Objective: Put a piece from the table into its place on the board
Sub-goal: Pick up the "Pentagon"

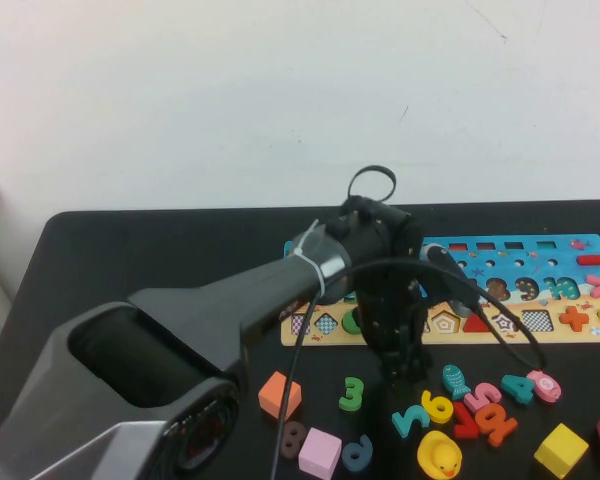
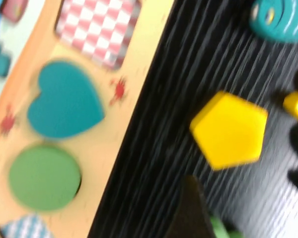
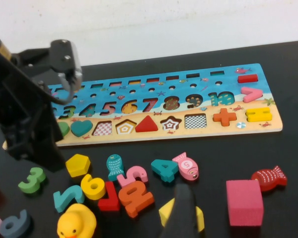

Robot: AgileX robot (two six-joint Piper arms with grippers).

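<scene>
We see black table point(image 1: 130, 250) under white wall. Board point(image 3: 268, 124) long axis runs along far edge. Yellow pentagon point(image 3: 78, 164) flat just before board, corner toward it. Left gripper point(image 1: 400, 365) above pentagon, right gripper point(image 3: 181, 208) nearer us: finger state unreadable.

The counter point(image 1: 130, 250) is black, and the board point(image 3: 268, 126) runs from blue sea to sandy yellow. On it sit a teal heart point(image 2: 64, 101), a green circle point(image 2: 43, 176) and a red-checked recess point(image 2: 97, 27). A yellow pentagon point(image 2: 231, 130) lies loose beside the black left pincer point(image 1: 400, 368), and the black right pincer point(image 3: 181, 213) hangs short of a yellow block point(image 3: 244, 202).
</scene>
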